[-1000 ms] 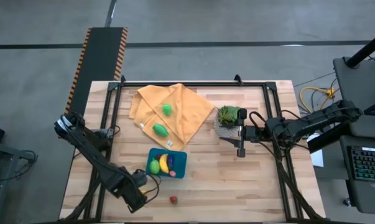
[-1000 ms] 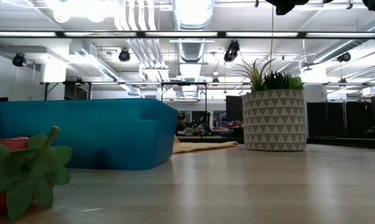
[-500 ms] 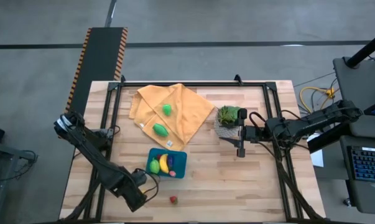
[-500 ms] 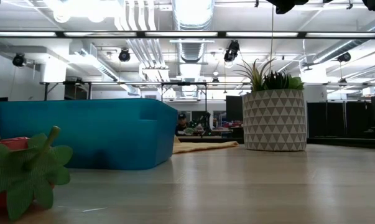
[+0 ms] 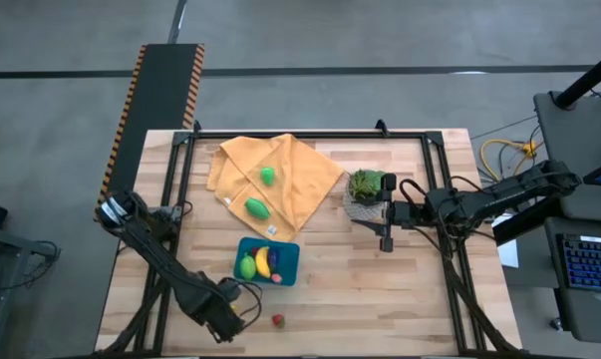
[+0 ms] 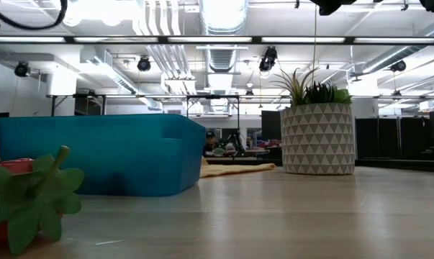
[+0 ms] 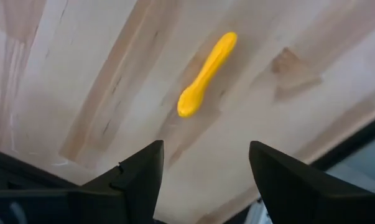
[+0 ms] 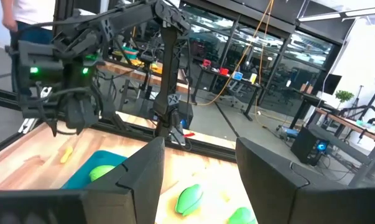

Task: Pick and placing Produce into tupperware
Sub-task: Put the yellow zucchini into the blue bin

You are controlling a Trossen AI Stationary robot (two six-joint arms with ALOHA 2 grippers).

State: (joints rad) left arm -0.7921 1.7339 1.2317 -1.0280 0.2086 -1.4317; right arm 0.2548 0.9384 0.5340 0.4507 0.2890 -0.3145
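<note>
The teal tupperware [image 5: 268, 261] stands on the table near the front and holds yellow, green and dark produce. A small yellow piece [image 7: 206, 74] lies on the wood just ahead of my left gripper [image 7: 203, 180], which points down, open, with nothing between its fingers. In the high view my left gripper [image 5: 227, 320] is left of a red piece [image 5: 277, 320] with green leaves [image 6: 29, 201]. Two green pieces [image 5: 268, 176] [image 5: 256, 208] lie on the orange cloth [image 5: 300, 189]. My right gripper [image 5: 385, 213] waits level beside the plant, open.
A leafy plant in a patterned grey pot [image 5: 364, 189] stands right of the cloth, close to my right gripper. A black frame [image 5: 180, 189] runs along the table's sides. Bare wood lies right of the tupperware [image 6: 94, 155] and the red piece.
My left gripper has sunk toward the table near its front edge. My right arm has kept still.
</note>
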